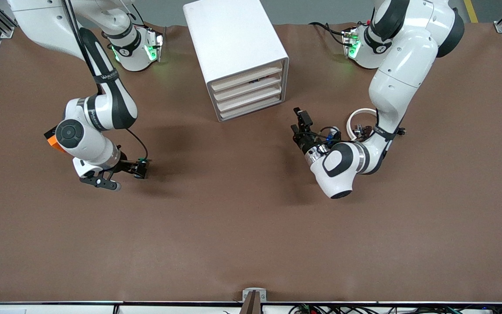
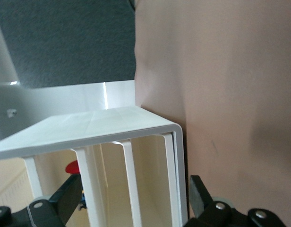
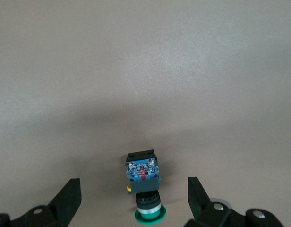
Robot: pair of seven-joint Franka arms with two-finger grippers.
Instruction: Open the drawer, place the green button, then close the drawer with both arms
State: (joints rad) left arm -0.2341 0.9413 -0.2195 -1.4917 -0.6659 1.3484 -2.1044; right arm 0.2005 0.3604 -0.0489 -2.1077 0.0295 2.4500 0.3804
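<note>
The white cabinet (image 1: 233, 39) stands at the table's middle near the bases, with all four open-fronted drawers (image 1: 249, 93) pushed in. The button (image 3: 144, 187) lies on the brown table, and its green cap points to the bottom of the right wrist picture. My right gripper (image 1: 141, 169) is open, with one finger on each side of the button and not touching it (image 3: 134, 194). The button shows as a small dark spot (image 1: 144, 162) at that gripper's tips. My left gripper (image 1: 299, 122) is open and empty, just in front of the drawer fronts (image 2: 136, 189), with the cabinet's bottom edge in view between its fingers.
An orange block (image 1: 52, 141) lies by the right arm's elbow. A white curved band with black clips (image 1: 360, 122) lies under the left arm's forearm. A red round thing (image 2: 72, 166) shows between the drawer strips.
</note>
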